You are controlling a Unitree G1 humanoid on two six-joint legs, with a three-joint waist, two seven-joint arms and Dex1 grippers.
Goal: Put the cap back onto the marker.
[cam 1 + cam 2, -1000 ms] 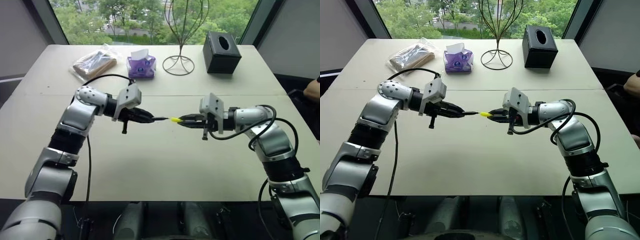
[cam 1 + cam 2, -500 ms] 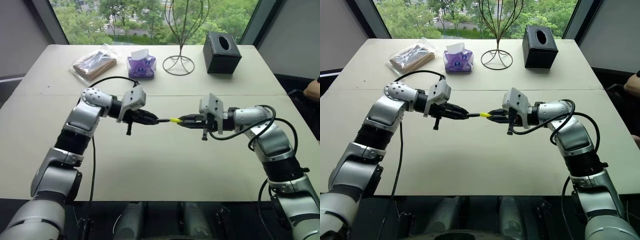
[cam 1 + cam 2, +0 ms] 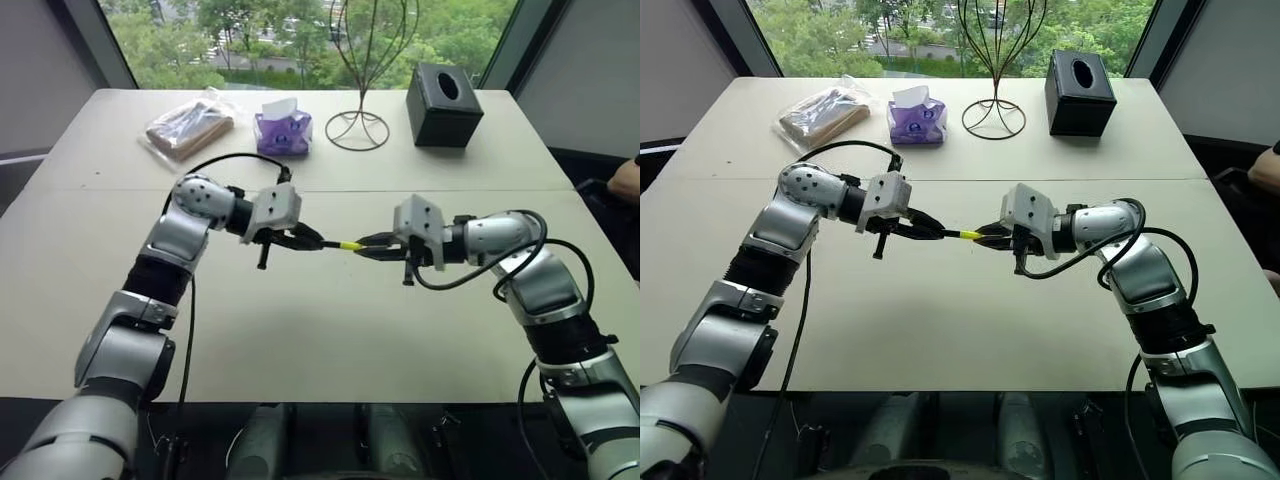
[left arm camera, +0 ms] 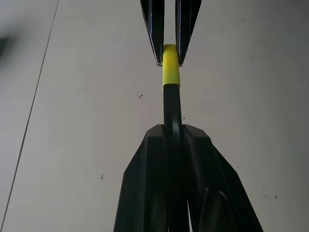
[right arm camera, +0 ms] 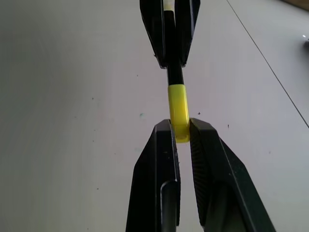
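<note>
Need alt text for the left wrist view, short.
The left end effector, shut on a black marker, holds it out to a yellow cap pinched by the right end effector. Marker and cap meet in line above a pale table.

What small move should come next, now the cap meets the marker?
Probably a short, straight push of the two tools toward each other, to seat it. The left tool is shut on the marker, the right tool on the cap. Both line up, and the cap looks on the tip; how deep is hard to tell.
</note>
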